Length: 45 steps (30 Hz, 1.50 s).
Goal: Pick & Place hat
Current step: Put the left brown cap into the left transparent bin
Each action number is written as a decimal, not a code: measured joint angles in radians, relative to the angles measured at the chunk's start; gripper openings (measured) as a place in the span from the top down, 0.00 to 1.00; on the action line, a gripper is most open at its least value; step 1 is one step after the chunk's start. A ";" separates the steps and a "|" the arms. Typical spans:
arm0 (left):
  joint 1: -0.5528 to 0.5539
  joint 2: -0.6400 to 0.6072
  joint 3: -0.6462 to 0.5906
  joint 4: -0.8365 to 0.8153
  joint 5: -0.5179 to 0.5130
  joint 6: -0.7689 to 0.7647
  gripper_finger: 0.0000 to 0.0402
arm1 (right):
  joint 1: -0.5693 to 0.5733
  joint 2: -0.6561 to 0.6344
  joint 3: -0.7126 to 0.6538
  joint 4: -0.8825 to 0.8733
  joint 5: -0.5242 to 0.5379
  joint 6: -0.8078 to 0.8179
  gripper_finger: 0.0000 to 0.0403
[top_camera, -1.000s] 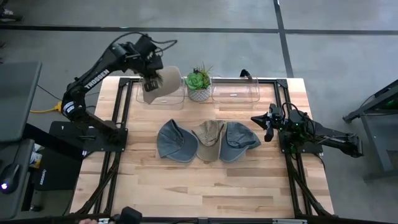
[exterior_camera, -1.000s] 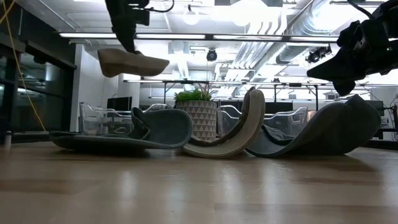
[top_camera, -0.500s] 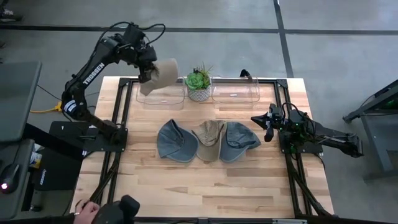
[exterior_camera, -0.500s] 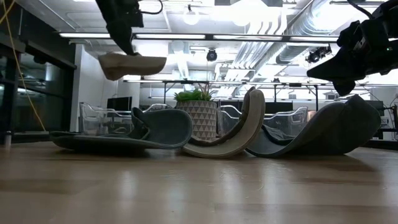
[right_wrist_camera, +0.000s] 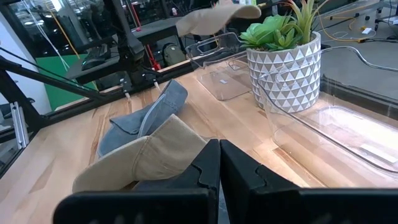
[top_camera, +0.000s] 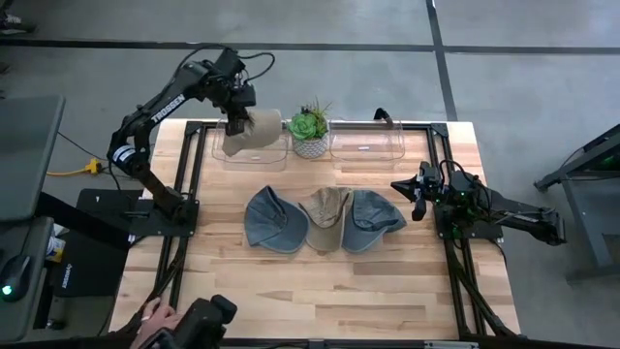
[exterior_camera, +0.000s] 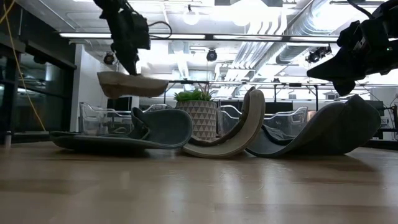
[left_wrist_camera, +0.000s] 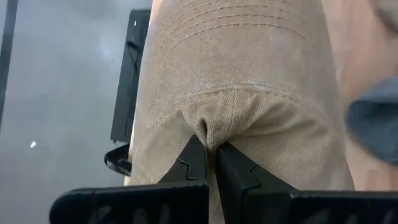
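Observation:
A tan hat [top_camera: 257, 131] hangs in the air over the left clear bin [top_camera: 276, 158] at the table's far edge, with my left gripper [top_camera: 237, 118] shut on it. In the low view the tan hat [exterior_camera: 132, 84] floats level under that gripper [exterior_camera: 132, 65]. Three more hats lie in a row mid-table: a blue-grey hat [top_camera: 270, 219], an olive-tan hat [top_camera: 325, 217] and a second blue-grey hat [top_camera: 374, 222], each resting on its brim and crown edge. My right gripper [top_camera: 417, 201] waits shut at the table's right side, touching nothing. My left gripper pinches a small bunched fold of the hat's crown cloth [left_wrist_camera: 209, 127] between its two fingers [left_wrist_camera: 186, 163]. The fingers come steeply from above, slanting down. The hat hangs below them, roughly level and lifted clear above the bin, its stitched brim [left_wrist_camera: 239, 31] pointing away from the fingers.
A potted plant [top_camera: 310, 132] in a white patterned pot stands between the left bin and a second clear bin [top_camera: 367, 142] on the far edge. A person's hand [top_camera: 155, 320] holds a dark device at the near left edge. Bare wood lies in the near half.
My left gripper, still shut on the tan hat, has swung out beyond the far edge and back a little toward the plant, then come down toward the left bin, rolling at the wrist. The hat hangs lower and more level than before.

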State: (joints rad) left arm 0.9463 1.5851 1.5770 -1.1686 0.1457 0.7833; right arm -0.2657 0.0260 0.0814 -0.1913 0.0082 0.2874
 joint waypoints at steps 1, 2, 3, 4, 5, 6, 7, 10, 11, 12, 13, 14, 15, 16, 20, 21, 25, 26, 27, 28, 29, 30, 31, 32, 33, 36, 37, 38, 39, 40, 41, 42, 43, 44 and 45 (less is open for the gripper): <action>0.000 0.004 -0.013 0.000 -0.009 0.008 1.00 | 0.000 0.000 0.000 0.000 0.000 0.000 0.99; 0.000 0.007 -0.028 -0.002 -0.016 0.018 1.00 | 0.000 0.000 0.000 0.000 0.000 0.000 0.99; 0.000 0.007 -0.043 0.000 -0.025 0.024 1.00 | 0.000 0.000 0.000 0.000 0.000 0.000 0.99; 0.001 0.007 -0.056 0.007 -0.032 0.027 1.00 | 0.000 0.000 0.000 0.000 0.000 0.000 0.99; 0.001 0.007 -0.069 0.013 -0.037 0.028 1.00 | 0.000 0.000 0.000 0.000 0.000 0.000 0.99; 0.002 0.007 -0.082 0.019 -0.043 0.031 1.00 | 0.000 0.000 0.000 0.000 0.000 0.000 0.99; 0.002 0.007 -0.094 0.026 -0.052 0.034 1.00 | 0.000 0.000 0.000 0.000 0.000 0.000 0.99; -0.011 0.007 -0.127 0.097 -0.135 0.033 1.00 | 0.000 0.000 0.000 0.000 0.000 0.000 0.99; -0.018 0.007 -0.138 0.117 -0.157 0.033 1.00 | 0.000 0.000 0.000 0.000 0.000 0.000 0.99; -0.027 0.007 -0.149 0.135 -0.167 0.032 1.00 | 0.000 0.000 0.000 0.000 0.000 0.000 0.99; -0.038 0.007 -0.157 0.151 -0.175 0.032 1.00 | 0.000 0.000 0.000 0.000 0.000 0.000 0.99; -0.051 0.007 -0.166 0.173 -0.184 0.031 1.00 | 0.000 0.000 0.000 0.000 0.000 0.000 0.99; -0.064 0.007 -0.174 0.197 -0.203 0.031 1.00 | 0.000 0.000 0.000 0.000 0.000 0.000 0.99; -0.079 0.007 -0.185 0.218 -0.228 0.032 1.00 | 0.000 0.000 0.000 0.000 0.000 0.000 0.99; -0.131 0.007 -0.229 0.256 -0.261 0.055 1.00 | 0.000 0.000 0.000 0.000 0.000 0.000 0.99; -0.142 0.007 -0.237 0.255 -0.262 0.055 1.00 | 0.000 0.000 0.000 0.000 0.000 0.000 0.99; -0.182 0.007 -0.272 0.257 -0.292 0.051 1.00 | 0.000 0.000 0.000 0.000 0.000 0.000 0.99; -0.188 0.007 -0.277 0.257 -0.285 0.051 1.00 | 0.000 0.000 0.000 0.000 0.000 0.000 0.99; -0.192 0.007 -0.280 0.251 -0.274 0.051 1.00 | 0.000 0.000 0.000 0.000 0.000 0.000 0.99; -0.196 0.007 -0.281 0.239 -0.264 0.051 1.00 | 0.000 0.000 0.000 0.000 0.000 0.000 0.99; -0.195 0.007 -0.281 0.231 -0.260 0.050 1.00 | 0.000 0.000 0.000 0.000 0.000 0.000 0.99; -0.195 0.007 -0.281 0.227 -0.260 0.049 1.00 | 0.000 0.000 0.000 0.000 0.000 0.000 0.99; -0.194 0.007 -0.281 0.224 -0.260 0.047 1.00 | 0.000 0.000 0.000 0.000 0.000 0.000 0.99; -0.193 0.007 -0.281 0.224 -0.260 0.046 1.00 | 0.000 0.000 0.000 0.000 0.000 0.000 0.99; -0.193 0.007 -0.281 0.225 -0.260 0.046 1.00 | 0.000 0.000 0.000 0.000 0.000 0.000 0.99; -0.193 0.007 -0.281 0.222 -0.256 0.032 1.00 | 0.000 0.000 0.000 0.000 0.000 0.000 0.99; -0.193 0.007 -0.281 0.217 -0.246 0.021 1.00 | 0.000 0.000 0.000 0.000 0.000 0.000 0.99; -0.193 0.007 -0.281 0.211 -0.228 0.012 1.00 | 0.000 0.000 0.000 0.000 0.000 0.000 0.99; -0.193 0.011 -0.281 0.206 -0.214 0.002 1.00 | 0.000 0.000 0.000 0.000 0.000 0.000 0.99; -0.194 0.017 -0.281 0.202 -0.209 -0.007 1.00 | 0.000 0.000 0.000 0.000 0.000 0.000 0.99; -0.194 0.024 -0.281 0.198 -0.207 -0.014 1.00 | 0.000 0.000 0.000 0.000 0.000 0.000 0.99; -0.194 0.029 -0.281 0.193 -0.208 -0.020 1.00 | 0.000 0.000 0.000 0.000 0.000 0.000 0.99; -0.194 0.036 -0.281 0.193 -0.212 -0.022 1.00 | 0.000 0.000 0.000 0.000 0.000 0.000 0.99; -0.194 0.044 -0.281 0.200 -0.213 -0.023 1.00 | 0.000 0.000 0.000 0.000 0.000 0.000 0.99; -0.194 0.053 -0.281 0.205 -0.212 -0.026 1.00 | 0.000 0.000 0.000 0.000 0.000 0.000 0.99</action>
State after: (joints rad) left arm 0.7525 1.6384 1.2957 -0.9638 -0.0661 0.7572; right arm -0.2656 0.0257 0.0814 -0.1913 0.0081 0.2872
